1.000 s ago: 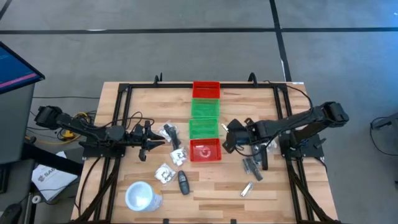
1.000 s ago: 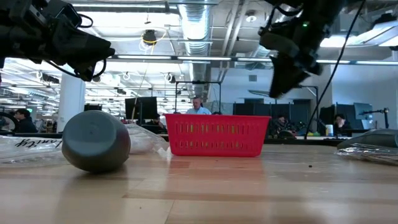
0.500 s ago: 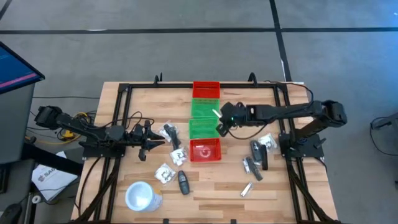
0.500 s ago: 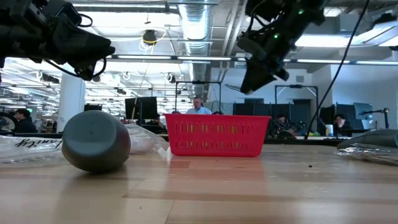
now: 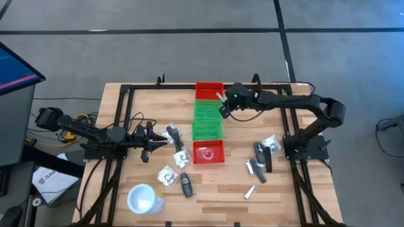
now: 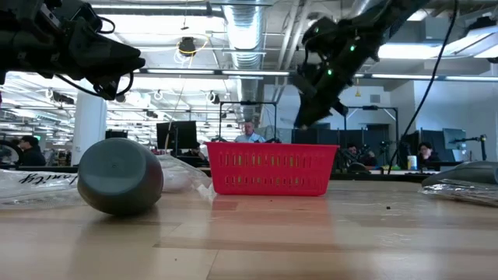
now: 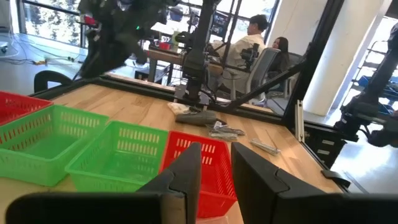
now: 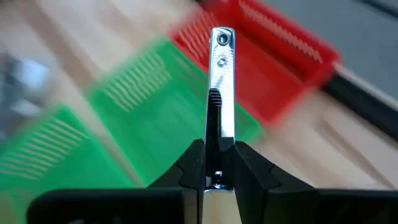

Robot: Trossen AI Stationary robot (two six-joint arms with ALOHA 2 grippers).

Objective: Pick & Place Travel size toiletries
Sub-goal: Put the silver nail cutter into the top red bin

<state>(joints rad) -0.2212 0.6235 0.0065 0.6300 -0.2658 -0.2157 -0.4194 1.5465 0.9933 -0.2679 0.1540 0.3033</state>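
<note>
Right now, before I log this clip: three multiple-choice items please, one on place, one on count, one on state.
1. The right gripper is above:
A. the white cup
B. the far bins
C. the table's near edge

2. The row holds how many bins?
A. two
B. four
C. six

3. The right gripper's jaws are:
A. shut on a silver clipper
B. open, empty
C. shut on a packet

Answers:
1 B, it hangs by the far green bin and far red bin.
2 B, red, green, green, red.
3 A, the right wrist view shows the silver clipper pinched upright.
</note>
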